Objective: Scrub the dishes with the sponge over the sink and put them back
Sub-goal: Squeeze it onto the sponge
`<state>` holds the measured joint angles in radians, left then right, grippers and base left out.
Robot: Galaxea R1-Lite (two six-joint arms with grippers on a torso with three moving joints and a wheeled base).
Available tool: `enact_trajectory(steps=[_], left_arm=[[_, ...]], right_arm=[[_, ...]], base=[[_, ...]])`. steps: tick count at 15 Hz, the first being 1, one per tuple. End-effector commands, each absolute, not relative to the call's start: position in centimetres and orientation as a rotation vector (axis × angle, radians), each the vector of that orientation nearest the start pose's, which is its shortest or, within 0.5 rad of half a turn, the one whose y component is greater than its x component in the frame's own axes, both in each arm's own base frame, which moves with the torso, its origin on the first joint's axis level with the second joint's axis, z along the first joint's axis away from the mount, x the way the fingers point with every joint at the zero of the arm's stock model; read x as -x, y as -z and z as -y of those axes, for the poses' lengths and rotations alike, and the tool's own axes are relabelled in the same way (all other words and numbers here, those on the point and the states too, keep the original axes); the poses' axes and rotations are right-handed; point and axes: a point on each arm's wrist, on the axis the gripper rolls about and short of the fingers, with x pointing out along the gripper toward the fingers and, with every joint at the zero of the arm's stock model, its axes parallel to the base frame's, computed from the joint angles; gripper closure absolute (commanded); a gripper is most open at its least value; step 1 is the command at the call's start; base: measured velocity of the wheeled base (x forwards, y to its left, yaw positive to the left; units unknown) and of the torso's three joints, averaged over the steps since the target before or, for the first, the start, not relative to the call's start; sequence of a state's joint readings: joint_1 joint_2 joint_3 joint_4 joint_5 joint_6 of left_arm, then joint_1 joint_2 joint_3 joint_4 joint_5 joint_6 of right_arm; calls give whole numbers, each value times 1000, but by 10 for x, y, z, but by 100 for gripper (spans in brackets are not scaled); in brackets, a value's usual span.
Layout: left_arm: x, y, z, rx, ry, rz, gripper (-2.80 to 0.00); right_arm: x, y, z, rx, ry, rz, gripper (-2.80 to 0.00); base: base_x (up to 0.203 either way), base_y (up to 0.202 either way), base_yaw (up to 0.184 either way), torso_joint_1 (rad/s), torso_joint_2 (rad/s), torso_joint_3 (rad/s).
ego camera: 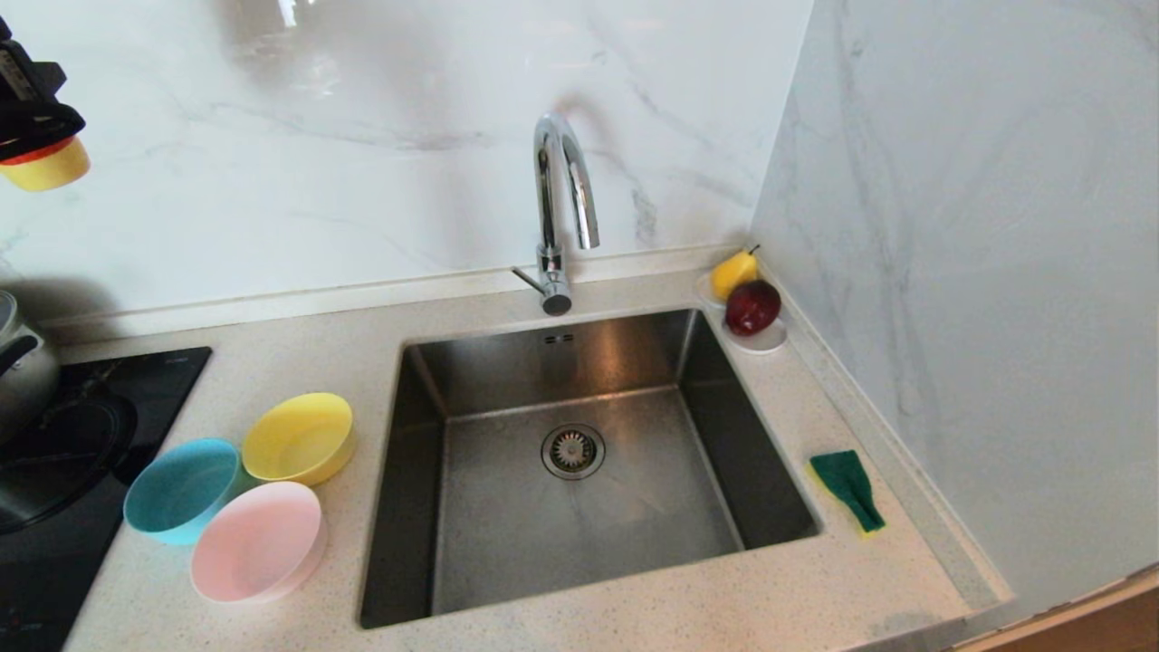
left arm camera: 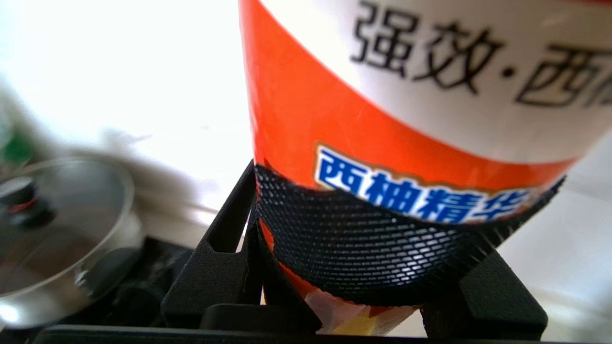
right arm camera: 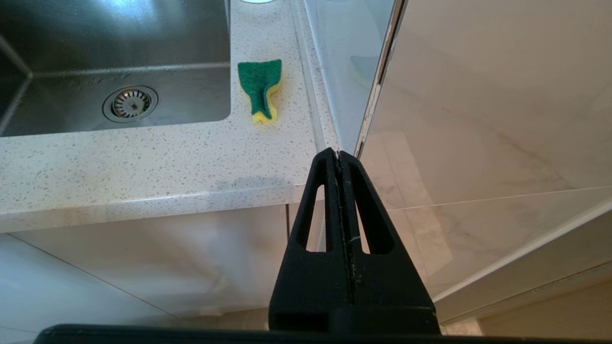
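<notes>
Three dishes stand on the counter left of the sink [ego camera: 634, 534]: a yellow bowl [ego camera: 299, 439], a teal bowl [ego camera: 181, 489] and a pink bowl [ego camera: 258, 541]. The green-and-yellow sponge [ego camera: 847, 489] [right arm camera: 260, 88] lies on the counter right of the sink. My left gripper [ego camera: 32, 127] [left arm camera: 382, 229] hangs high at the far left, shut on an orange-and-white detergent bottle [left arm camera: 382, 95] whose yellow base [ego camera: 45, 167] shows below the fingers. My right gripper [right arm camera: 338, 155] is shut and empty, parked above counter height near the counter's front right corner.
An arched chrome faucet [ego camera: 561, 199] rises behind the sink. A white saucer [ego camera: 768, 342] with fruit sits in the back right corner. A steel pot [ego camera: 18, 362] [left arm camera: 62, 229] stands on the black cooktop [ego camera: 90, 471] at the left. A marble wall closes the right side.
</notes>
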<state>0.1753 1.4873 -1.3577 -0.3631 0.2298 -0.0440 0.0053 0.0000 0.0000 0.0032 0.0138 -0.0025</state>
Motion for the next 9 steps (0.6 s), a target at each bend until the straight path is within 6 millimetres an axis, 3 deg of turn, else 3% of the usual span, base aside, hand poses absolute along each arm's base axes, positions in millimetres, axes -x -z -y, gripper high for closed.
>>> enact_trajectory(steps=[1, 5, 9], left_arm=[[-225, -388, -31, 35, -340, 291, 0], [-195, -391, 4, -22, -191, 282, 0], [-174, -395, 21, -58, -97, 272, 0]], right_arm=[[23, -75, 0, 3, -19, -3, 0], [23, -75, 0, 3, -20, -3, 0], [23, -75, 0, 3, -20, -3, 0]], base=[[0, 0, 0, 0, 0, 0], [0, 0, 0, 0, 0, 0], [0, 0, 0, 0, 0, 0]])
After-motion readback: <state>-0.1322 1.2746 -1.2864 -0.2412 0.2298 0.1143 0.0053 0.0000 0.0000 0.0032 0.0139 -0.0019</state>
